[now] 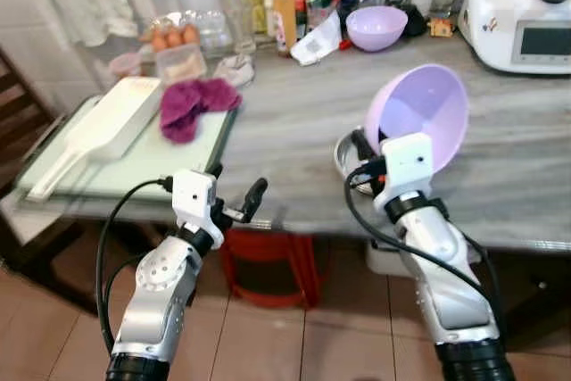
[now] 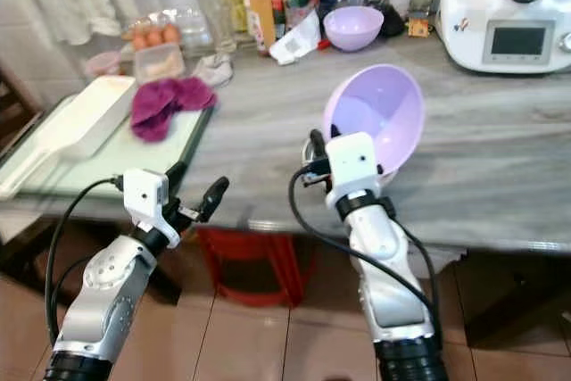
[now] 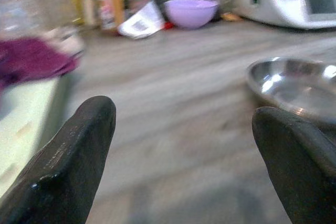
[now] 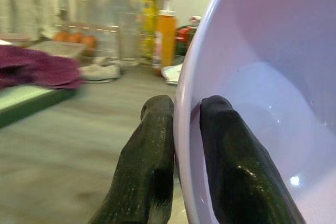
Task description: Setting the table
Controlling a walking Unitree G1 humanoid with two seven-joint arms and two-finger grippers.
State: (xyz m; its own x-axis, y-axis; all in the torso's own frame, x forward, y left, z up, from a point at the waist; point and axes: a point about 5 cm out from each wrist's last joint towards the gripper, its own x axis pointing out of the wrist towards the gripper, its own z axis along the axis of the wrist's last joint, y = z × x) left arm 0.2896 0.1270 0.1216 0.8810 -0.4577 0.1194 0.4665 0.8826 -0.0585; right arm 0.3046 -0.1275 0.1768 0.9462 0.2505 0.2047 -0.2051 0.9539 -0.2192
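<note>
Jaws of the right gripper (image 4: 181, 145) pinch the rim of the lilac bowl (image 1: 424, 113), tilted on edge above the desk (image 1: 294, 140), seemingly over a steel bowl (image 3: 294, 85), while the left gripper (image 3: 184, 156) gapes empty nearby.

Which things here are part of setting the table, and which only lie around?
Part of the job:
- lilac bowl, tilted, its rim pinched by the right gripper
- steel bowl on the counter
- left gripper, open, holding nothing

Lying around:
- second lilac bowl
- purple cloth
- white kitchen machine
- bottles
</note>
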